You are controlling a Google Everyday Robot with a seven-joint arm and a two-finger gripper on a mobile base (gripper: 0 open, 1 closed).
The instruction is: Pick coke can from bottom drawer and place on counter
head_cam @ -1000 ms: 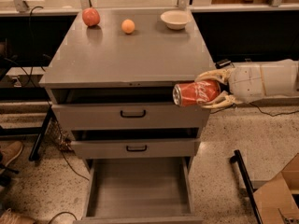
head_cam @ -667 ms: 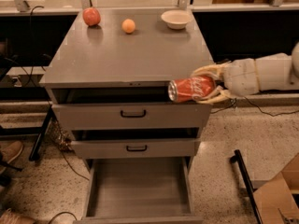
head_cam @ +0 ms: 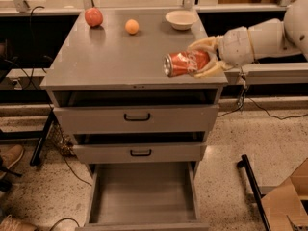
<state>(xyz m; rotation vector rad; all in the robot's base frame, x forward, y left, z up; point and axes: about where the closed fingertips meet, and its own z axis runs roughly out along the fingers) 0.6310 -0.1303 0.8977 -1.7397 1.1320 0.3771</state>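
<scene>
The coke can (head_cam: 185,63), red with a silver end, lies sideways in my gripper (head_cam: 204,57) over the right front part of the counter (head_cam: 115,57). The gripper's pale fingers (head_cam: 206,43) close around the can from the right, one above and one below it. The can hangs just above the counter, not touching it. The bottom drawer (head_cam: 143,196) is pulled open and its grey inside is bare.
A red apple (head_cam: 94,17), an orange fruit (head_cam: 132,26) and a white bowl (head_cam: 181,19) sit along the back of the counter. The two upper drawers (head_cam: 137,119) are slightly open. A cardboard box (head_cam: 286,201) stands on the floor at right.
My gripper has carried the can up and to the left, from beside the cabinet's right front corner to over the counter top.
</scene>
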